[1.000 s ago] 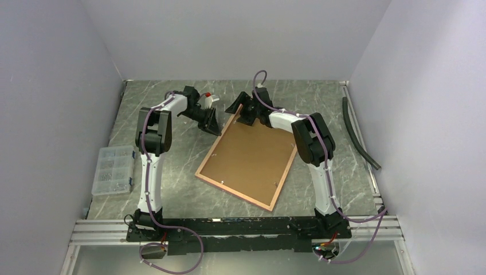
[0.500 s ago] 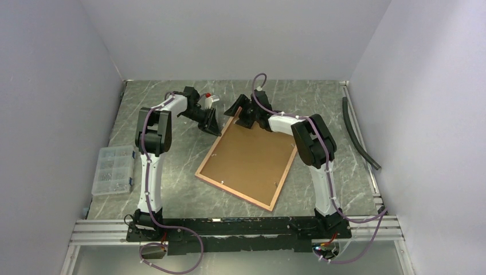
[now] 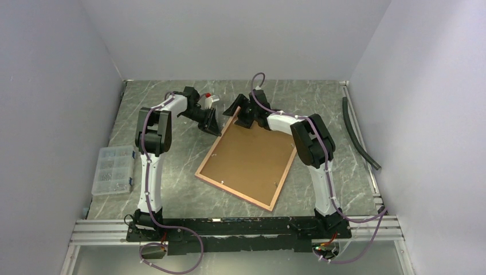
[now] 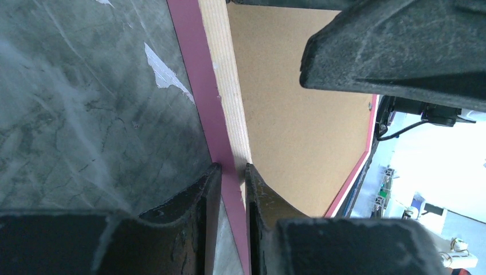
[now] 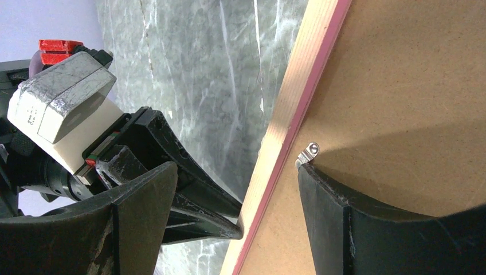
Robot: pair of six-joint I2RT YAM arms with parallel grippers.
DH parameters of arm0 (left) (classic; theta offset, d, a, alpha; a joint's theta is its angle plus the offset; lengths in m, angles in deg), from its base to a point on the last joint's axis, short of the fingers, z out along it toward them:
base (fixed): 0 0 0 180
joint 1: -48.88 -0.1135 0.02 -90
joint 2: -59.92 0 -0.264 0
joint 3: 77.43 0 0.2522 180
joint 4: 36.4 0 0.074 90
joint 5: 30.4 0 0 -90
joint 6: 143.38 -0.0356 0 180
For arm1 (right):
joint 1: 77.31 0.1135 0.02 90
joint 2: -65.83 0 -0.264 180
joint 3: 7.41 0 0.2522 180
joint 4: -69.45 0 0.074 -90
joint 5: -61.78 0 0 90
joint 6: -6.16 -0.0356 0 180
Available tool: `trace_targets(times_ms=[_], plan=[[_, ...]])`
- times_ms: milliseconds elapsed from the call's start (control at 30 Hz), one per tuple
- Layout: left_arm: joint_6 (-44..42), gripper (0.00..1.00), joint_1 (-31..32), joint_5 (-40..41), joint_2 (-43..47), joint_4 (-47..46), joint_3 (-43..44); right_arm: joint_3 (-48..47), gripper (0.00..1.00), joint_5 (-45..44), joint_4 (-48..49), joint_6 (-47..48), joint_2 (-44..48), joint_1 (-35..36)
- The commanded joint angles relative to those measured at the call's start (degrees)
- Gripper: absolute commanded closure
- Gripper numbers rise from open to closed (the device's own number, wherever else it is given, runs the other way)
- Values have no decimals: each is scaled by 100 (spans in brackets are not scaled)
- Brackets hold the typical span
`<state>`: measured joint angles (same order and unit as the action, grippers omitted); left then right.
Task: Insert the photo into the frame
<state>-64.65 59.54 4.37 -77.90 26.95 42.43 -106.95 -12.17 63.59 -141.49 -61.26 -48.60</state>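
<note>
The frame (image 3: 232, 192) lies rear side up on the table, a brown backing board (image 3: 249, 157) set in it. The photo is hidden. Partway along the frame's left side, my left gripper (image 3: 215, 127) is shut on the frame's rim. In the left wrist view its fingers pinch the pink border (image 4: 198, 86) and wood edge, one finger outside, one on the board (image 4: 298, 126). My right gripper (image 5: 236, 172) stands open astride the same rim (image 5: 298, 91). Its right finger (image 5: 344, 217) rests on the board just below a small metal clip (image 5: 309, 152).
A clear compartment box (image 3: 113, 169) of small parts sits at the table's left edge. A dark hose (image 3: 358, 134) runs along the right wall. Walls close in the table on three sides. Both grippers crowd the frame's left side.
The right gripper has edged slightly left along the frame's far corner. The left gripper's fingers have closed a little tighter on the rim. The frame has not moved.
</note>
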Motion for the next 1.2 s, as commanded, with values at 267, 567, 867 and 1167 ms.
trace_targets(times_ms=[267, 567, 867, 1167], plan=[[-198, 76, 60, 404, 143, -37, -217, -262, 19, -325, -39, -193, -336, 119], [-225, 77, 64, 372, 158, -37, -274, -205, 19, -620, 18, -149, -357, 117], [-259, 78, 49, 344, 221, 126, -228, -380, 18, -590, 8, 96, -316, 118], [-507, 65, -492, 370, 840, 863, -6, 291, 0, -361, -503, 655, 1597, -351]])
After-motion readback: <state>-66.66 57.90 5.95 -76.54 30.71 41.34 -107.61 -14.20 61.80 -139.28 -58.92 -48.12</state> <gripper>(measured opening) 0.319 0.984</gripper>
